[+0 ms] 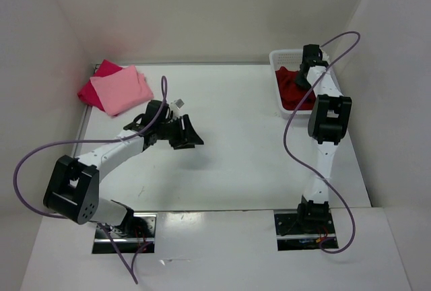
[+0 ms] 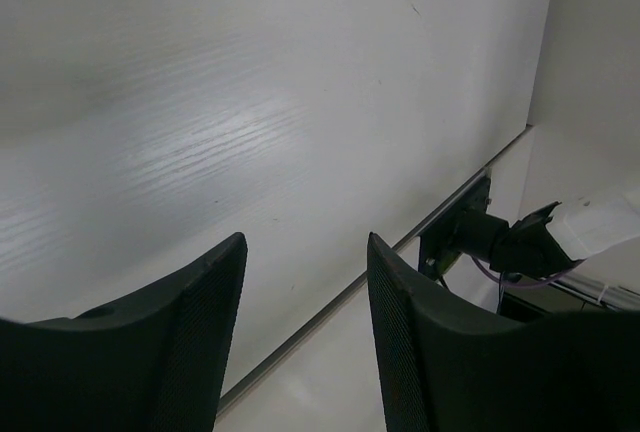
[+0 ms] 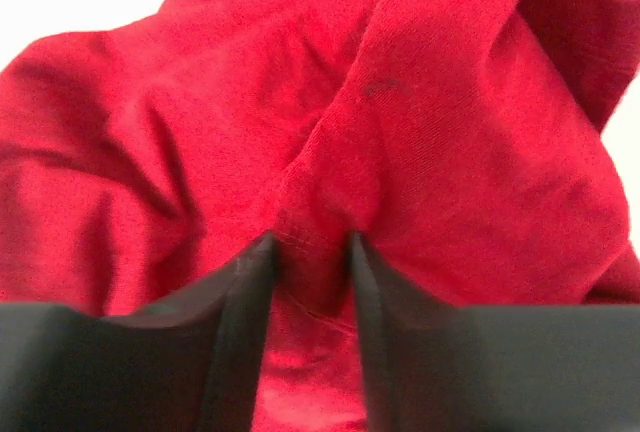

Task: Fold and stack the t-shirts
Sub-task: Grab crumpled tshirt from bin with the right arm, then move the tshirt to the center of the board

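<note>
Red cloth: dark red shirt (image 3: pixel 420 142), creased ridge pinched in right gripper (image 3: pixel 310 257).
Left gripper (image 2: pixel 305 287): parted, empty, grained table (image 2: pixel 200 142) below.
Overhead only: lattice basket (image 1: pixel 275 82) around shirt.

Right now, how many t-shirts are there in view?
3. A pale pink shirt lies folded on a crimson-pink shirt, far left on the table; a dark red shirt sits crumpled in the white basket, far right. More could hide beneath it.
</note>
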